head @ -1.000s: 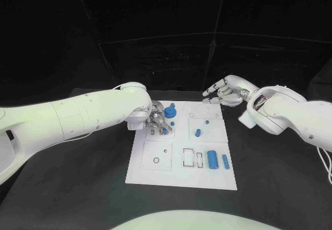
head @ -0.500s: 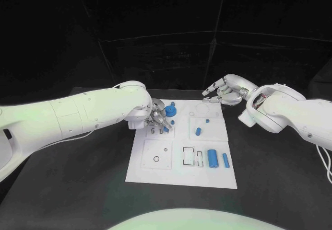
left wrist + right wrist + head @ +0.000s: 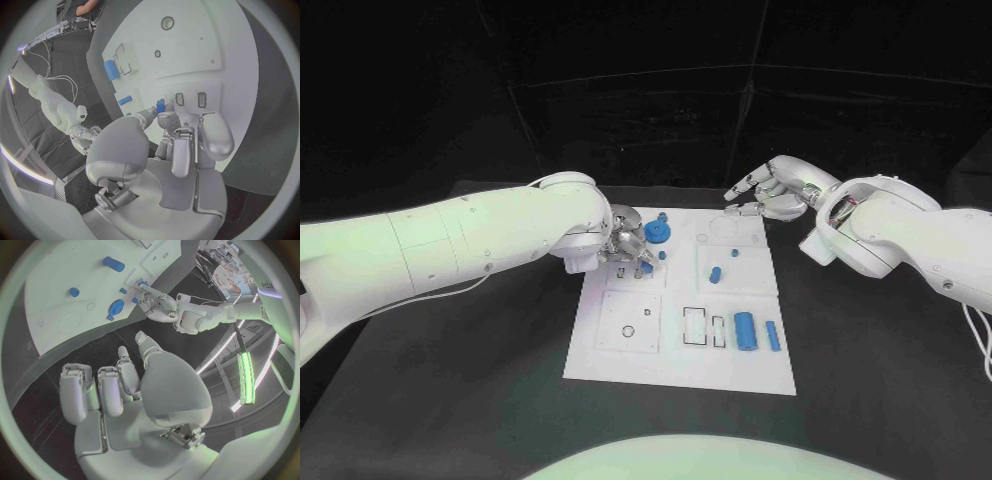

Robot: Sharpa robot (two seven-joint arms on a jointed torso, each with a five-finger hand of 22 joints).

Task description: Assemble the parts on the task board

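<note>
Small blue part (image 3: 160, 105) is pinched by left hand (image 3: 625, 249) above task board (image 3: 678, 365) slots; misalignment risks jamming. Right hand (image 3: 772, 194) is held apart, empty.

Open black table (image 3: 473, 340) along both long sides of task board (image 3: 682, 360); far-left corner blocked by left hand (image 3: 626, 247), far edge crowded by right hand (image 3: 769, 195).

a black counter (image 3: 473, 380) stands before black panelled walls (image 3: 646, 110) marked by pale seams. a green light strip (image 3: 245, 377) glows in the room beyond.
</note>
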